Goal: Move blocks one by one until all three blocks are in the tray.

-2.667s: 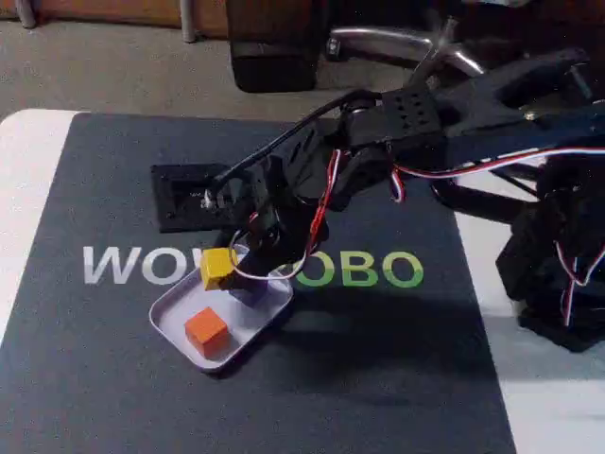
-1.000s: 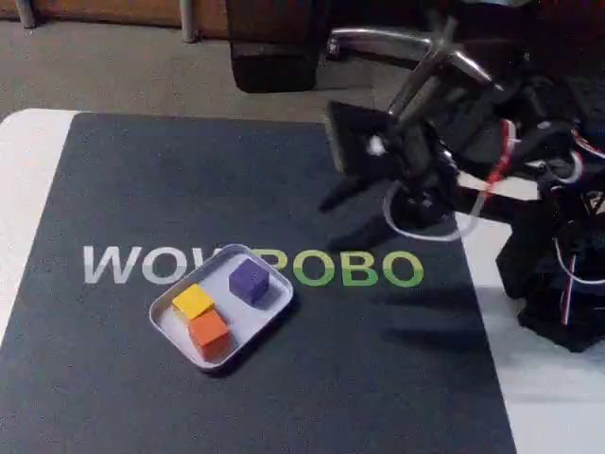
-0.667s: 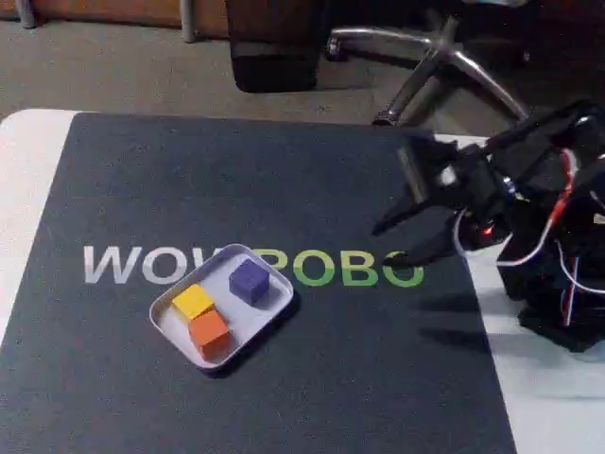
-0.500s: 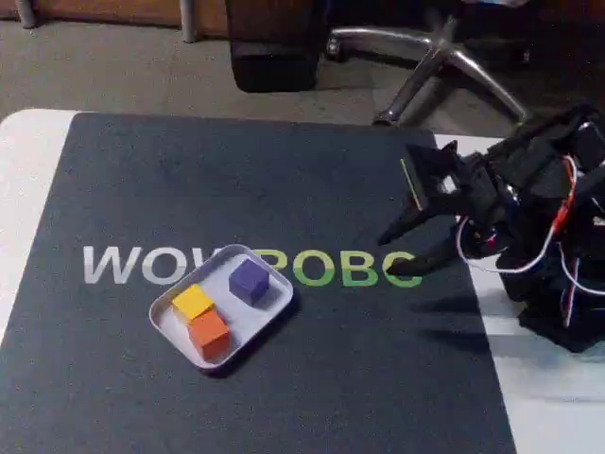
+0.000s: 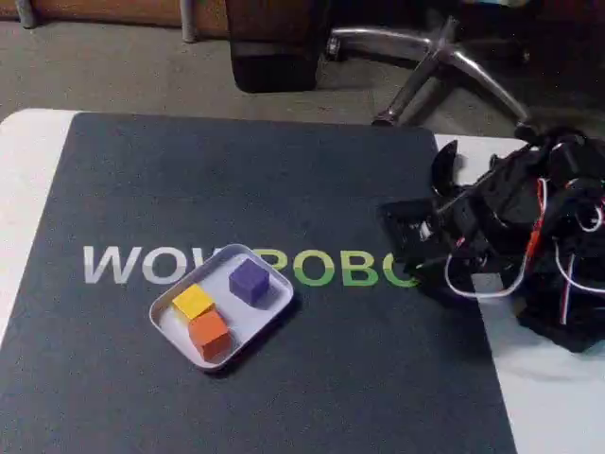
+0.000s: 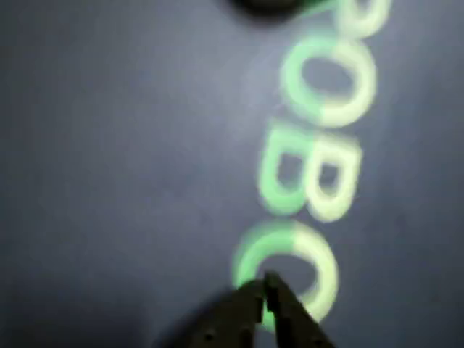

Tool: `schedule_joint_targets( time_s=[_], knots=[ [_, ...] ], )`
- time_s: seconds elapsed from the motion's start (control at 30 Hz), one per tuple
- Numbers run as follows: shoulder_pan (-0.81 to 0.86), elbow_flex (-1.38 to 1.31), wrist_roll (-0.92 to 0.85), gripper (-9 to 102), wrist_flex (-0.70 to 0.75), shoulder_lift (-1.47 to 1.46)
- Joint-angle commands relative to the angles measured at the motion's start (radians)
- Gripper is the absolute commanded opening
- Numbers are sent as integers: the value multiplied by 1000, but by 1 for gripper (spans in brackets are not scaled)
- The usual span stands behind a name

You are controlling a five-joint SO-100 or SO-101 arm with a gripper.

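Note:
In the fixed view the pale tray (image 5: 250, 318) lies on the dark mat, left of centre. Inside it are all three blocks: the yellow block (image 5: 193, 301) and the orange block (image 5: 209, 332) touch each other, and the purple block (image 5: 249, 280) sits apart at the tray's far corner. My gripper (image 5: 412, 270) is well to the right of the tray, low over the last green letter of the mat's lettering. In the wrist view the gripper (image 6: 262, 288) has its tips together with nothing between them, pointing at that green letter (image 6: 290, 268).
The dark mat (image 5: 284, 180) with white and green lettering covers most of the white table (image 5: 28, 161). The arm's base and loose wires (image 5: 558, 284) crowd the right edge. A chair base (image 5: 444, 57) stands on the floor beyond the table.
The gripper let go of the yellow block into the tray, then pulled back to the right and folded down low over the mat. Its jaws, open a moment ago, are now shut.

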Motion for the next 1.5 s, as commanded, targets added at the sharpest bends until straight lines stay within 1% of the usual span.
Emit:
schedule_joint_targets(
  time_s=[0.0,0.17,0.37,0.57,0.77,0.9,1.47],
  knots=[
    [34,-5,64,-6,29,2],
    [87,-5,189,-8,51,2],
    [110,-5,242,-8,44,2],
    [95,-5,241,-8,48,2],
    [63,-5,245,-4,51,2],
    [49,-5,235,-4,51,2],
    [58,-5,235,-4,51,2]
  ],
)
